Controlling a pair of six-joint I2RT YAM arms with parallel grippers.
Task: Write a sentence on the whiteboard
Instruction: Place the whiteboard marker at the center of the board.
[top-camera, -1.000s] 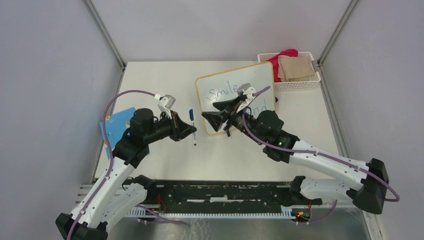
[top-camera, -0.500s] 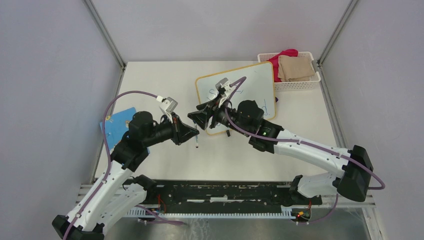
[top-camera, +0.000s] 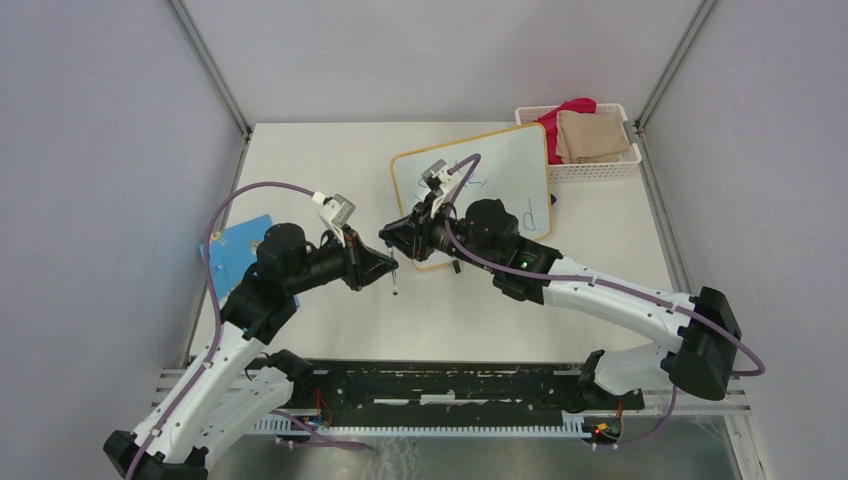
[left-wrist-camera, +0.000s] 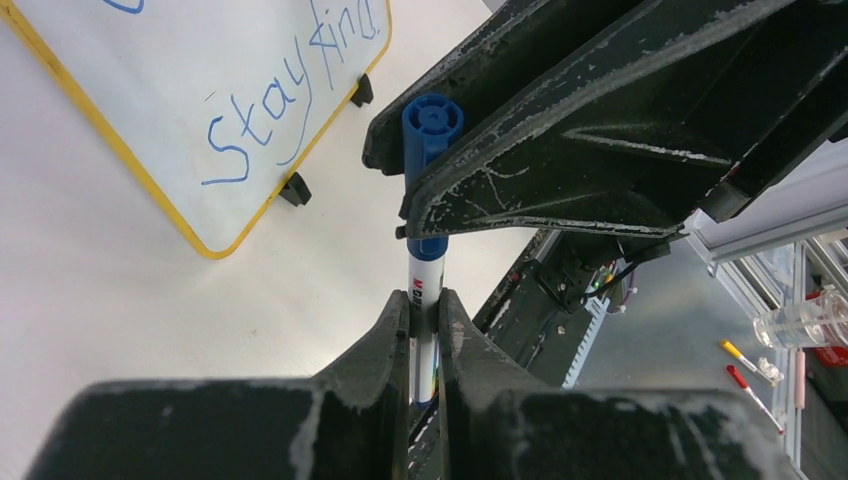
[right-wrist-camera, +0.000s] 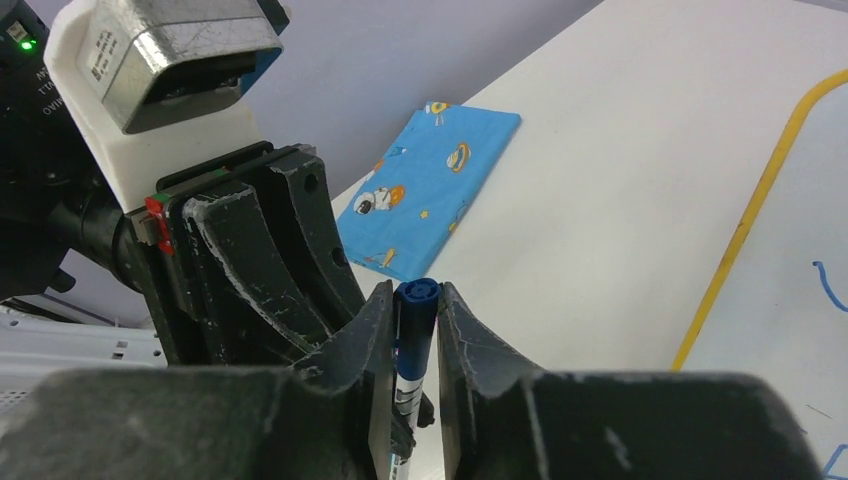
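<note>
The whiteboard (top-camera: 505, 160) with its yellow-orange frame lies at the back middle, partly hidden by my right arm. The left wrist view shows its corner (left-wrist-camera: 150, 90) with the blue words "Stay kind" (left-wrist-camera: 280, 100); "Smile," is hidden. My left gripper (top-camera: 385, 270) is shut on the white body of a marker (left-wrist-camera: 424, 290), held upright just off the board's near left corner. My right gripper (top-camera: 397, 238) meets it from the other side. Its fingers (right-wrist-camera: 415, 292) are closed on the marker's blue cap (right-wrist-camera: 417, 312). That cap also shows in the left wrist view (left-wrist-camera: 430, 125).
A blue patterned card (top-camera: 232, 248) lies at the table's left edge, under my left arm, and shows in the right wrist view (right-wrist-camera: 430, 190). A white basket (top-camera: 628, 155) with folded cloths stands at the back right, next to the board.
My right gripper has swung left off the whiteboard to the marker's cap end. My left gripper has barely moved with the marker.
</note>
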